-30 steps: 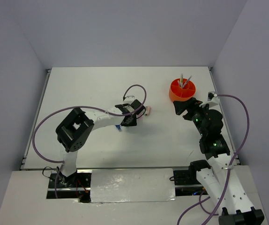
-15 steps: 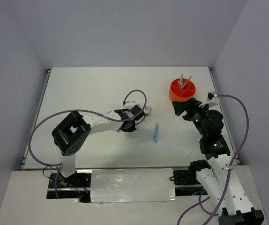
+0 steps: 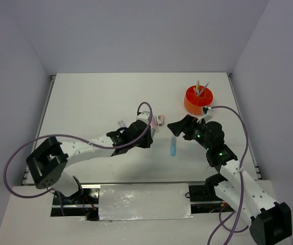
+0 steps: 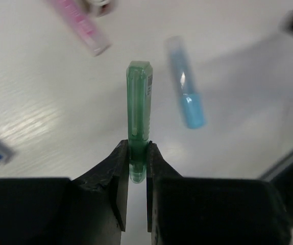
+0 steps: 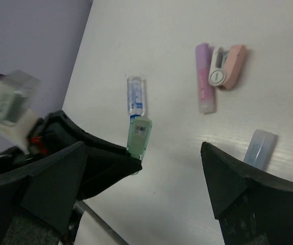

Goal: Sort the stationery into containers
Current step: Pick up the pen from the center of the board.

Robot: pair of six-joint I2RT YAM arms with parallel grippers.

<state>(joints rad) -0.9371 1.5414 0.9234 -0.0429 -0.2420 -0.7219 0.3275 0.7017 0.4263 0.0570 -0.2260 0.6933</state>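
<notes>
Item: green marker [image 4: 138, 120], a stubby translucent piece, pinched at its near end by the left end effector [image 4: 137, 153]. The fingers [image 4: 117, 176] press on both sides and the rest of the body sticks out ahead of them over the middle of the table [image 3: 85, 102]. I cannot tell whether its far end touches the surface. Just to its right lies a light blue marker [image 3: 173, 147], flat on the table between the two arms. Beyond the green marker are a pink pen [image 5: 204, 84] and a pink-and-white stubby piece [image 5: 225, 66], side by side and touching. A blue-and-clear pen [image 5: 136, 96] lies flat a little left of those, near the green marker's tip in my right wrist view. The right end effector [image 3: 178, 127] is near the light blue marker with its fingers spread wide. The container, an orange pot [image 3: 190, 106] with inner dividers, stands at the far right of the table, beyond the right end effector and well apart from the left one. Three thin pens [image 3: 198, 86] stand upright in it; I cannot tell which compartment.
</notes>
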